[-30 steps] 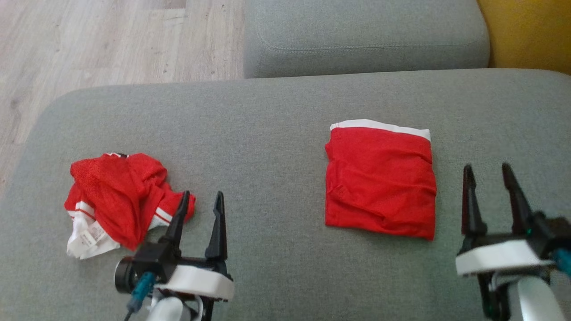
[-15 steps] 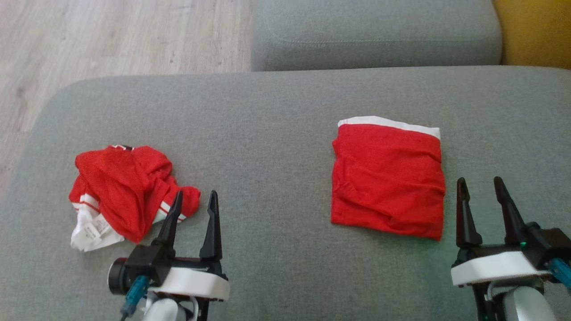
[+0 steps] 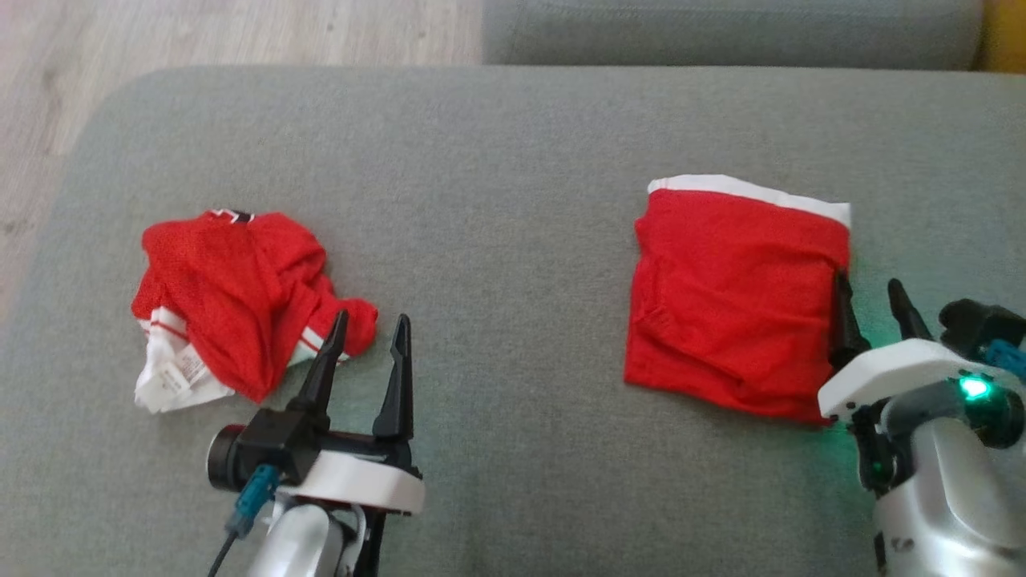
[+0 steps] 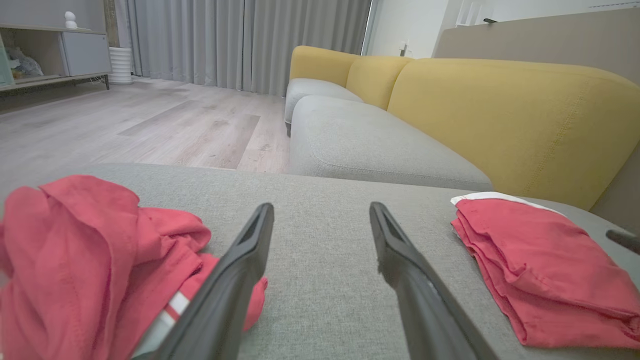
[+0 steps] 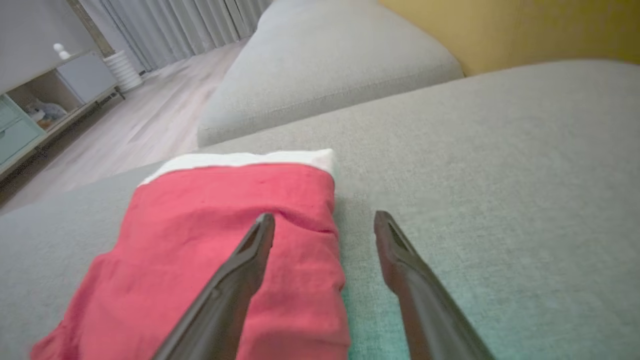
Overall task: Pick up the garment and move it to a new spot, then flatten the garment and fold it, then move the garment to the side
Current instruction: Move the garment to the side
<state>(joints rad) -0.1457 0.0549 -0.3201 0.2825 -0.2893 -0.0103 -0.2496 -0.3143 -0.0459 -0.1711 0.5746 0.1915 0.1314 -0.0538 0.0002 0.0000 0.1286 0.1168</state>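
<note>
A crumpled red garment (image 3: 240, 300) with white trim and a label lies at the left of the grey cushion (image 3: 513, 160); it appears in the left wrist view as the crumpled garment (image 4: 85, 250). A folded red garment (image 3: 733, 296) with a white band lies at the right. My left gripper (image 3: 370, 318) is open, its left finger just over the crumpled garment's near right corner. My right gripper (image 3: 866, 280) is open at the folded garment's right edge. In the right wrist view, the right gripper (image 5: 324, 216) has its left finger over the folded garment (image 5: 210, 240) and its right finger over bare cushion.
A second grey cushion (image 3: 721, 32) lies beyond the far edge, with a yellow sofa back (image 4: 500, 110) to its right. Wooden floor (image 3: 48, 80) lies past the cushion's rounded left edge. Bare cushion separates the two garments.
The head camera has tilted down, shifting the whole picture. My right gripper has moved in to the folded garment's right edge. My left gripper keeps its place by the crumpled garment.
</note>
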